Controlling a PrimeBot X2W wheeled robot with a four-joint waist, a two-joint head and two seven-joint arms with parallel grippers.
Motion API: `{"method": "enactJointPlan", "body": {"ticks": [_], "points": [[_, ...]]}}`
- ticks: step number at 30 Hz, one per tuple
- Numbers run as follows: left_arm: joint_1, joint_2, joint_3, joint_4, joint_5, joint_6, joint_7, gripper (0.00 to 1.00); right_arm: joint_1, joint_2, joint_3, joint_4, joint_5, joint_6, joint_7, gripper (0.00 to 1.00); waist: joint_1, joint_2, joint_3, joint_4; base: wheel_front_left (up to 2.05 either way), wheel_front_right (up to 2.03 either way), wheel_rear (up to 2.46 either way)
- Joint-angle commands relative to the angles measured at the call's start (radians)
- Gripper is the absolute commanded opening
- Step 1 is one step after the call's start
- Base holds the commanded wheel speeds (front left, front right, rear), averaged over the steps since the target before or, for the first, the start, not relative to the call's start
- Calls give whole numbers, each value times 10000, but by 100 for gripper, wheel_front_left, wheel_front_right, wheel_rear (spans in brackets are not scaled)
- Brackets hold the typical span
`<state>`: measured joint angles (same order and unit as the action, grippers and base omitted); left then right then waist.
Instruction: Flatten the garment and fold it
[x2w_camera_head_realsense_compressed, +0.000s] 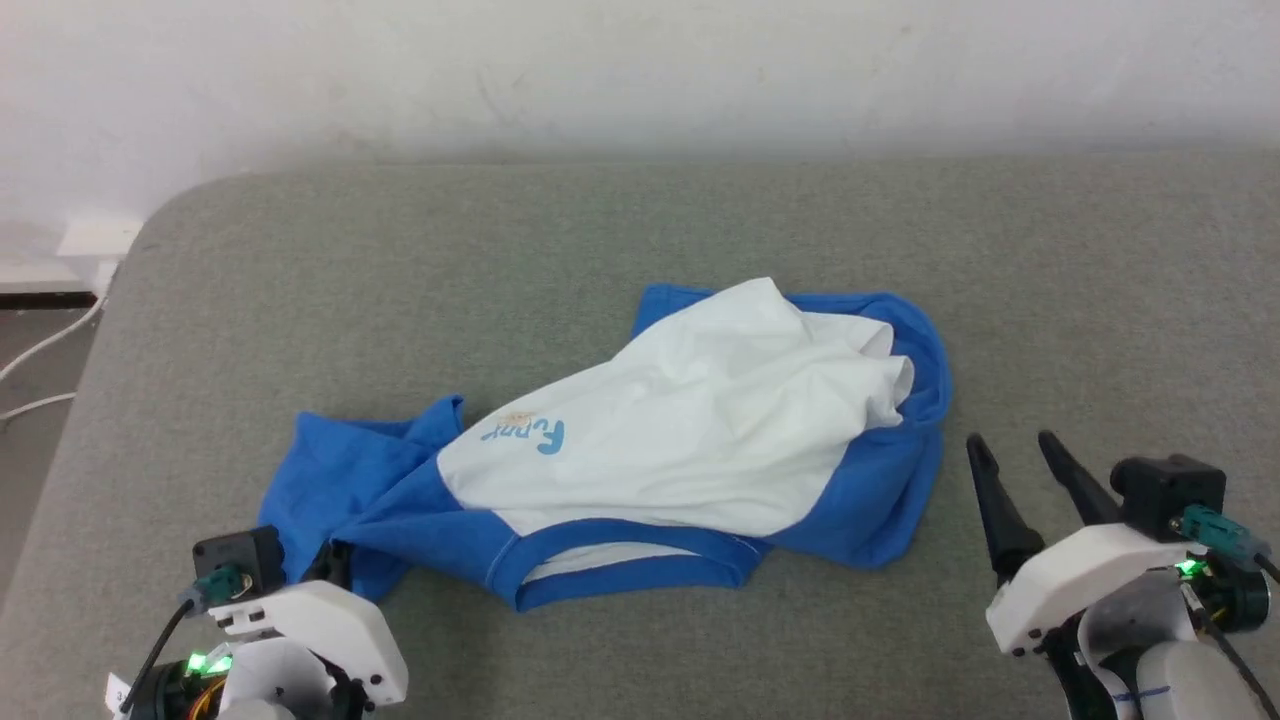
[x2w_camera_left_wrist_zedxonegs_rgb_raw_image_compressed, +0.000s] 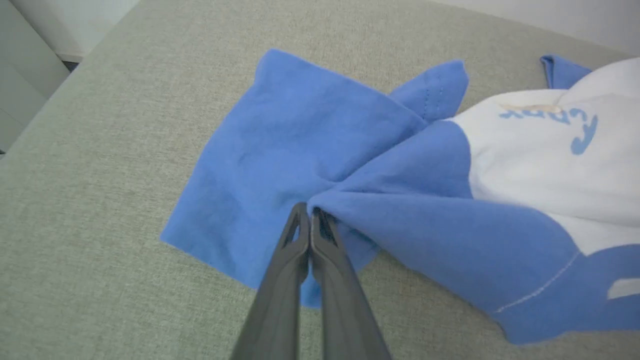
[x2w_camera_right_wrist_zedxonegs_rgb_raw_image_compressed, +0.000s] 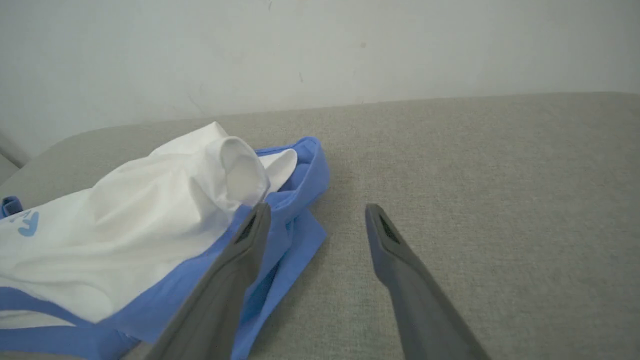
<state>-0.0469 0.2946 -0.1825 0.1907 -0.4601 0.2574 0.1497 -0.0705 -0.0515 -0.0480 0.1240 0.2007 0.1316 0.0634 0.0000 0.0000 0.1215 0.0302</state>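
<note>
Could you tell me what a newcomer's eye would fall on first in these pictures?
A white soft-fabric shirt with bright blue sleeves lies crumpled in the middle of the grey fabric-covered surface. At its blue sleeve on the robot's left, the left gripper is shut on a fold of the cloth, while the right gripper stands open beside the shirt's other end.

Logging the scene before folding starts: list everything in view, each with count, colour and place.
white soft-fabric garment with blue sleeves: one, white and bright blue, crumpled mid-surface.
grey fabric-covered surface: one, grey, under the garment, reaching the wall.
plain white wall: one, white, behind the surface.
thin white cables: two strands, white, past the surface's left edge.
left tool: one, dark fingers, shut on a blue sleeve fold at the garment's left end.
right tool: one, dark fingers, open, beside the garment's right end.
</note>
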Motion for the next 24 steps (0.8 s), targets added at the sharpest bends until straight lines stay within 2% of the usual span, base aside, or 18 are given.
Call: {"method": "enactJointPlan", "body": {"ticks": [1,4,11,17,20,22,23,24], "points": [[80,-42,48,-140,-123,26,-138,100,70,13,-57,56,80,-9,135,100,0,0,-7,181,0,0,0],[27,-234,98,-438,-141,-71,-864,100,8,13,-106,126,111,-9,615,100,0,0,95,358,0,0,0],[-553,-834,47,-435,258,-323,-3467,100,-767,13,-370,749,-302,-9,1741,100,0,0,588,727,0,0,0],[-1098,-1238,-249,-352,850,-659,-4069,100,-1785,13,-632,1924,-829,-9,2867,100,0,0,1089,1032,0,0,0],[-1253,-1384,-272,-323,1092,-862,-4104,100,-2089,13,-396,2391,-764,-9,3653,100,0,0,1238,1106,0,0,0],[-1302,-1504,-172,-393,1256,-973,-4108,100,-2173,13,-169,2507,-711,-9,4053,29,0,0,1261,1119,0,0,0],[-1298,-1560,-120,-412,1330,-1040,-4109,100,-2190,13,-88,2490,-673,-9,4145,0,0,0,1252,1112,0,0,0],[-1277,-1614,-65,-411,1392,-1106,-4110,100,-2188,13,-25,2455,-621,-9,4215,0,0,0,1219,1087,0,0,0]]}}
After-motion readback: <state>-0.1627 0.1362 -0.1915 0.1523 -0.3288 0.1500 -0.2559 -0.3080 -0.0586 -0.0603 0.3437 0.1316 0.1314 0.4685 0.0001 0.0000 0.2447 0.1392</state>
